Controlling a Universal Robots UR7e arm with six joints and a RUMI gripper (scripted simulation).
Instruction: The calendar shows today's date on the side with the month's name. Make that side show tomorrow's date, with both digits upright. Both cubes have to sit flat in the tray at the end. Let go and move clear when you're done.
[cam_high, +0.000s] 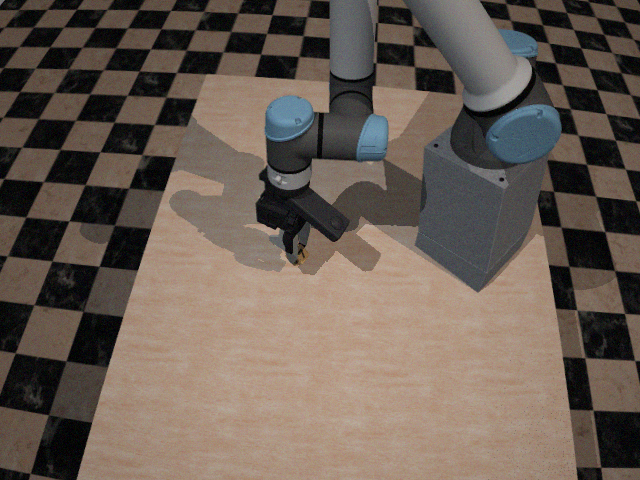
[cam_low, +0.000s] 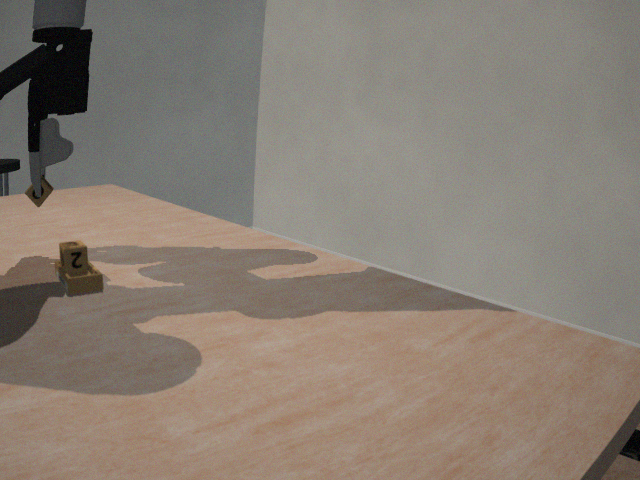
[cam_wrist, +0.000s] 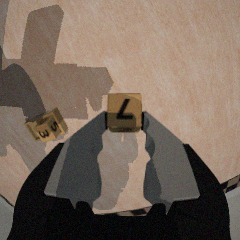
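Observation:
My gripper (cam_high: 297, 250) (cam_low: 38, 191) (cam_wrist: 124, 112) is shut on a wooden digit cube (cam_high: 303, 254) (cam_low: 47, 191) (cam_wrist: 125, 102), held above the table. The held cube shows a dark 7 to the wrist camera. It is tilted, edge down, in the exterior view, its finger-side digit mostly covered. The second cube (cam_low: 73, 258) (cam_wrist: 48, 130) sits in the small wooden tray (cam_low: 86, 285). It shows a 2, seemingly upside down, in the exterior view, and a 5 and a 3 in the wrist view. The tray is hidden in the top view. No month name is readable.
The grey robot base (cam_high: 460, 222) stands on the wooden table (cam_high: 330, 372) (cam_low: 387, 392) at the right in the top view. Arm shadows cover the area around the tray. Walls (cam_low: 439, 155) rise beyond the table in the exterior view.

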